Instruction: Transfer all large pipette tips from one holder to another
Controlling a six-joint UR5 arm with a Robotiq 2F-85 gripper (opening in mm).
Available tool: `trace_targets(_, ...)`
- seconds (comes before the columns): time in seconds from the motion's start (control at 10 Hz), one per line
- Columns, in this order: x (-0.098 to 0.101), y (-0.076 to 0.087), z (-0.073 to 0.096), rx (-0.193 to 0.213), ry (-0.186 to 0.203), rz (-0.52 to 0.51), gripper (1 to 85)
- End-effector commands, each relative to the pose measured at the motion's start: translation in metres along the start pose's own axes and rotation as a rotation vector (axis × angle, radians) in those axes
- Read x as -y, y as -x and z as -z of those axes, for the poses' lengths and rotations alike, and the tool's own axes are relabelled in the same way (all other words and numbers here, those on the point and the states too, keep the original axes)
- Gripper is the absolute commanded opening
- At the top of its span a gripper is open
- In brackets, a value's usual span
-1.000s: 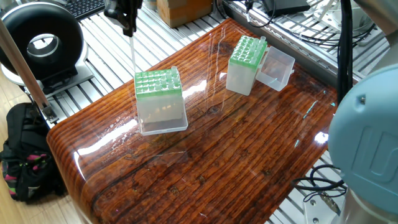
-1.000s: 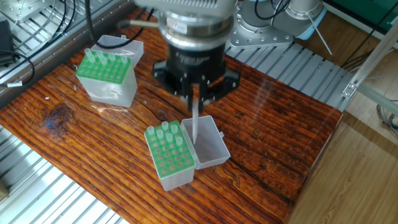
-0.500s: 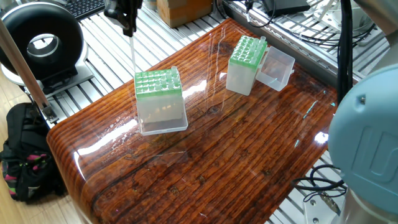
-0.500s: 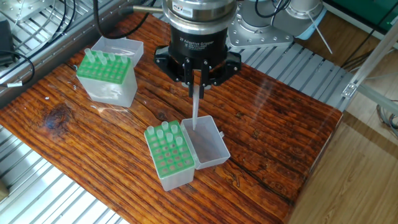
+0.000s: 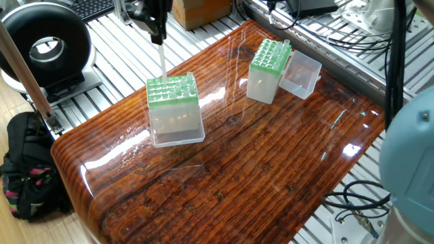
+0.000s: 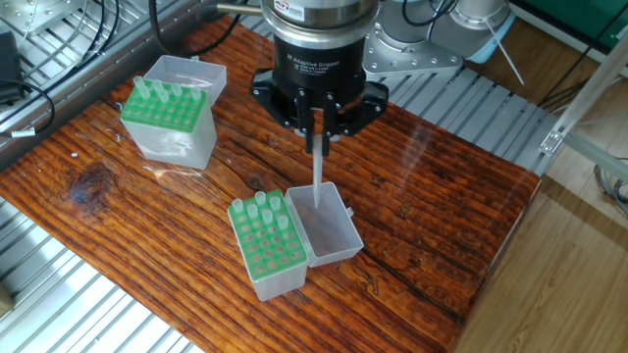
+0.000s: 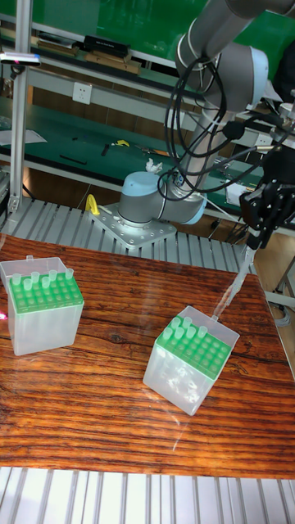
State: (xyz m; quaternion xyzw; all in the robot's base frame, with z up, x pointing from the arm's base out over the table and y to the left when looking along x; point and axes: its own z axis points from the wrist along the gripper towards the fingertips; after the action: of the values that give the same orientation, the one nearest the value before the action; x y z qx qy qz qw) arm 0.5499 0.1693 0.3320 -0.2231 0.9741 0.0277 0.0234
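- The gripper (image 6: 318, 132) is clenched on the top of one large pipette tip (image 6: 317, 181), which hangs point-down in the air above the nearer holder (image 6: 267, 244), over that holder's open clear lid (image 6: 331, 233) rather than over the green rack itself
- Risk, as a judgement: the tip is long, thin and held only at its upper end; it looks slightly tilted in the tall fixed view, so its point may miss a hole and strike the green top; that could bend the tip or nudge the light box along the wooden table (image 6: 432, 206)
- A descent made from its present spot would put the tip into the lid; the lid's wall could also catch it on the way across
- Count: two green-topped holders, the second holder (image 6: 169, 120) well apart from the nearer holder, toward the far table edge; one tip in the gripper; roughly five tips stand in the nearer holder, about six in the second, the exact numbers being hard to tell
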Motion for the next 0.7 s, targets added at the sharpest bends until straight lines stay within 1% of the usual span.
trace_targets(0.0, 0.014, -0.016, 0.004, -0.011, 0.014, -0.029, 1.0)
trace_targets(0.2, 0.064, -0.049, 0.012, -0.044, 0.014, 0.082, 1.3)
trace_targets(0.3, 0.093, -0.068, 0.016, -0.063, -0.002, 0.143, 1.7)
trace_targets(0.4, 0.113, -0.085, 0.015, -0.077, -0.014, 0.185, 1.7)
trace_targets(0.6, 0.147, -0.116, 0.005, -0.077, -0.036, 0.253, 1.7)
